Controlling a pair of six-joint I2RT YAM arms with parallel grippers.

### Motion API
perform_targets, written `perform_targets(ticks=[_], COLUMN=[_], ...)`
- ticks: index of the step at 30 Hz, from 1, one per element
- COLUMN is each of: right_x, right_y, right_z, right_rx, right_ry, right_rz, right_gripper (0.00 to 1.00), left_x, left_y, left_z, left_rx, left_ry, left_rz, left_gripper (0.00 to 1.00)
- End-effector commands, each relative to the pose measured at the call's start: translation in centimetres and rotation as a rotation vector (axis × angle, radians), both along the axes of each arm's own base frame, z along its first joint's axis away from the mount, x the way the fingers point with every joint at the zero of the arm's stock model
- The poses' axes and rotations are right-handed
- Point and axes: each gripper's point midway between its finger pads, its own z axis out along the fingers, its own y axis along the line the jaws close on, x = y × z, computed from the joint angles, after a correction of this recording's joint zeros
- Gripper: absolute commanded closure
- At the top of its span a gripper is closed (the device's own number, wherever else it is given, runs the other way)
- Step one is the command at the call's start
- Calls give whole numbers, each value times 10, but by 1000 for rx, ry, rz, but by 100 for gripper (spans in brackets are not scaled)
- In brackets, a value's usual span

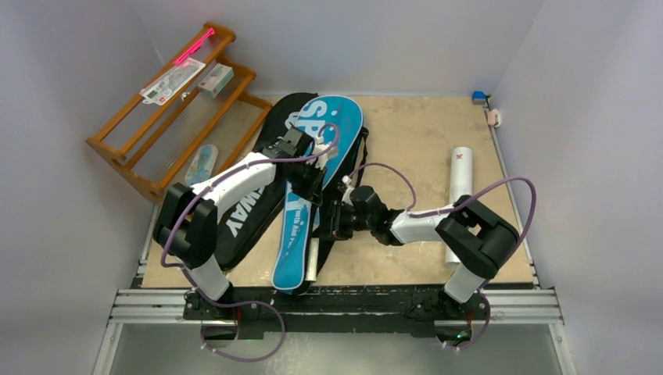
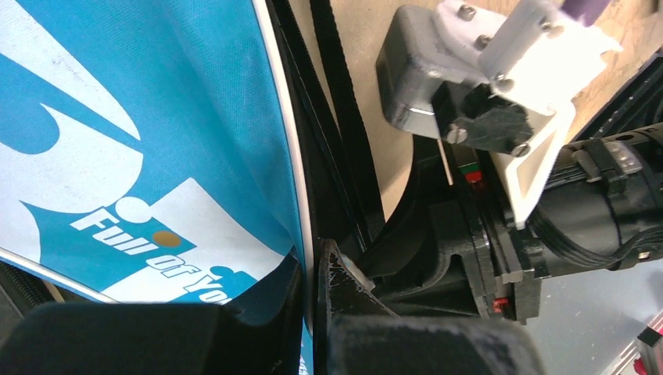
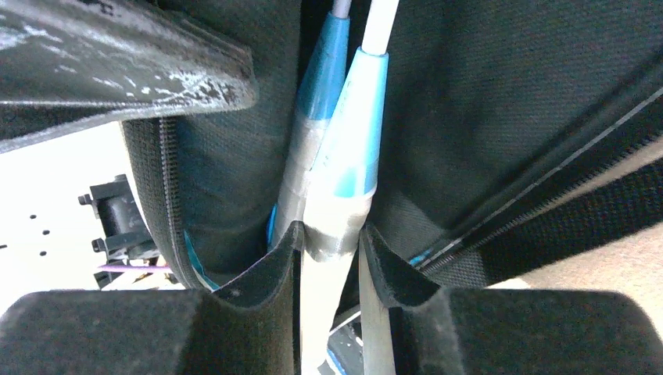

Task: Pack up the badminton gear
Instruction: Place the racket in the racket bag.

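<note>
The blue "SPORT" cover [image 1: 332, 129] lies slantwise over the black "CROSSWAY" cover [image 1: 246, 207] in the middle of the table. My left gripper [image 1: 309, 185] is shut on the blue cover's [image 2: 156, 117] white-piped right edge; in its wrist view the gripper [image 2: 317, 273] pinches that edge. My right gripper [image 1: 332, 220] reaches in from the right. In its wrist view the gripper [image 3: 330, 242] is shut on a light-blue and white racket handle [image 3: 348, 156], with a second handle [image 3: 313, 125] lying against it inside dark cover fabric [image 3: 485, 94]. A long white tube [image 1: 460, 191] lies at the right.
A wooden rack [image 1: 168, 109] with packaged items and a pink stick [image 1: 194, 45] stands at the back left. Another small packet [image 1: 202, 162] lies low inside it. A small blue object [image 1: 478, 96] sits in the far right corner. Loose black straps [image 2: 340, 117] run beside the blue cover.
</note>
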Motion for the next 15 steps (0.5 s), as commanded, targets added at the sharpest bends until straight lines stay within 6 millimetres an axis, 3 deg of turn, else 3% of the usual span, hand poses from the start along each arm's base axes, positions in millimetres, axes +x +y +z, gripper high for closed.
perform_targets(ticks=[1, 8, 11, 15], right_x=[20, 33, 31, 23], right_y=[27, 40, 39, 28], right_z=[39, 39, 27, 19], right_rx=[133, 230, 212, 183], right_ry=[-112, -143, -122, -107], right_rz=[16, -21, -16, -30], right_gripper=[85, 85, 69, 53], left_x=[-5, -22, -16, 2], left_y=[-26, -42, -37, -19], left_z=[32, 61, 55, 29], left_rx=[-158, -309, -269, -112], left_ry=[7, 33, 5, -29], left_rz=[-77, -162, -137, -44], left_gripper=[100, 100, 100, 100])
